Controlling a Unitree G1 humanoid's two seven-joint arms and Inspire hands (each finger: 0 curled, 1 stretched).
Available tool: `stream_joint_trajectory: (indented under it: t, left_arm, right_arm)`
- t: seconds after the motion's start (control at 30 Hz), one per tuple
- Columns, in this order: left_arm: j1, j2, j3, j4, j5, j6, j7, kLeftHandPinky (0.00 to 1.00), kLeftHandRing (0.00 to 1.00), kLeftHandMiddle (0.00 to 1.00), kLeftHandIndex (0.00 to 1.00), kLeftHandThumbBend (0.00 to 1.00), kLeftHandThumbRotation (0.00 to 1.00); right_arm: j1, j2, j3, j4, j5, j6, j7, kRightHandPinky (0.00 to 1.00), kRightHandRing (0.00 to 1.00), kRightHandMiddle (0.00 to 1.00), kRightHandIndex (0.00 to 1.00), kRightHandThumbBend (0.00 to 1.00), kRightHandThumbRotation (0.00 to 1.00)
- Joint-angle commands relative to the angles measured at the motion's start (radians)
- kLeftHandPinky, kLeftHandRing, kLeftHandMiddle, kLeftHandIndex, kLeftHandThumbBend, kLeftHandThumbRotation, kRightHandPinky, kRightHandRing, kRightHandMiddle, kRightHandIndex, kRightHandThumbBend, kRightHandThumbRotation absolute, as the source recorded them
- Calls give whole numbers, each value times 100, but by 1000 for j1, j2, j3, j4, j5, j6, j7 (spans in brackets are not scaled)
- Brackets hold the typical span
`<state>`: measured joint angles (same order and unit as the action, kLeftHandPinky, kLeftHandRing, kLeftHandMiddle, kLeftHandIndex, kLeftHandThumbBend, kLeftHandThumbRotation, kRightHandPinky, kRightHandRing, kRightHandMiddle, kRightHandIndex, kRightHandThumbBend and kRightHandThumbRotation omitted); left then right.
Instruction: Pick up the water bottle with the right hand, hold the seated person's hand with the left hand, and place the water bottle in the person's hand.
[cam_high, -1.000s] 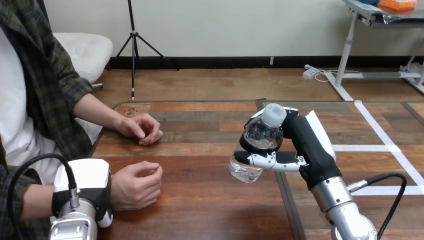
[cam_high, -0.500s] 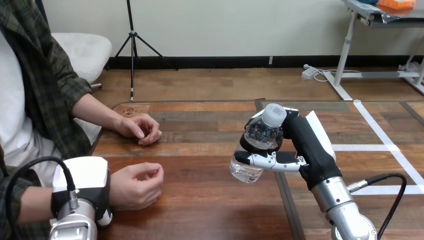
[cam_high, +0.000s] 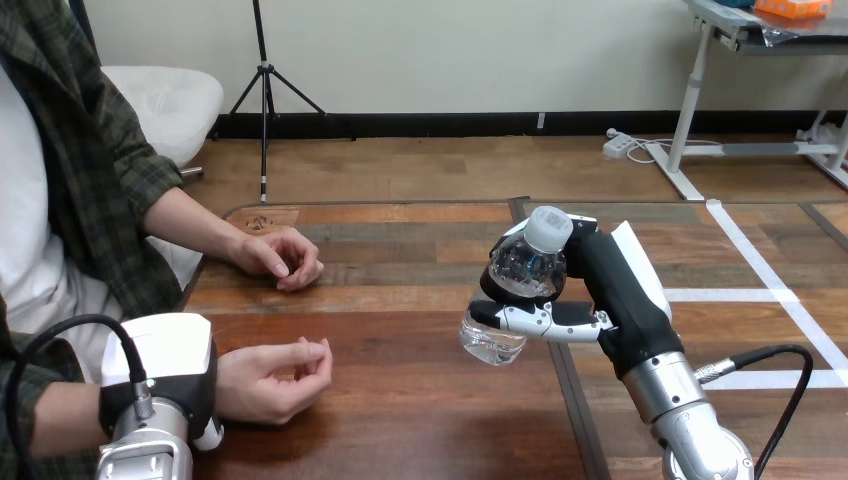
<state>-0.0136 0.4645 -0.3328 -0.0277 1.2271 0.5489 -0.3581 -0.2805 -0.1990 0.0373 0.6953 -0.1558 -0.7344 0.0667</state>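
Clear water bottle (half-hidden), right hand clasping

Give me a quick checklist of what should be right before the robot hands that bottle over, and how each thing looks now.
1. Grip: the right hand has fingers and thumb curled round the water bottle, cap on: ok.
2. Lift: the water bottle looks raised off the table, tilted: ok.
3. Support: the left hand sits over the person's wrist; whether it holds it: cannot tell.
4. Receiving: the person's near hand has curled fingers, likely too closed: not ok.
5. Path: only bare table between bottle and near hand: ok.
6. The person's other hand rests farther back: ok.
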Motion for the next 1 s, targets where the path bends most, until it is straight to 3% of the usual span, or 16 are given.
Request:
stream_joint_trajectory:
  t: [0.0, 0.3, 0.4, 0.63, 0.97]
  left_arm:
    - [41, 3, -9, 72, -25, 27, -56, 42, 49, 57, 63, 79, 0]
    - [61, 15, -5, 62, -38, 10, -17, 39, 46, 54, 63, 80, 0]
    - [72, 13, 5, 60, -56, -4, 24, 38, 46, 53, 62, 80, 0]
    - [106, -1, 49, 74, -147, -74, 205, 38, 45, 51, 58, 82, 0]
    - [110, -12, 69, 125, -235, -131, 324, 37, 43, 50, 53, 79, 0]
  right_arm:
    - [-83, 2, -12, -81, 20, -9, -4, 34, 38, 44, 45, 73, 0]
    - [-82, 1, -11, -91, 17, 0, -5, 34, 39, 44, 45, 73, 0]
    - [-83, 2, -11, -92, 17, 0, -5, 34, 39, 44, 45, 73, 0]
    - [-83, 3, -11, -95, 24, 2, 1, 34, 39, 44, 46, 73, 0]
    - [-83, 3, -12, -98, 29, 4, 6, 35, 39, 44, 46, 73, 0]
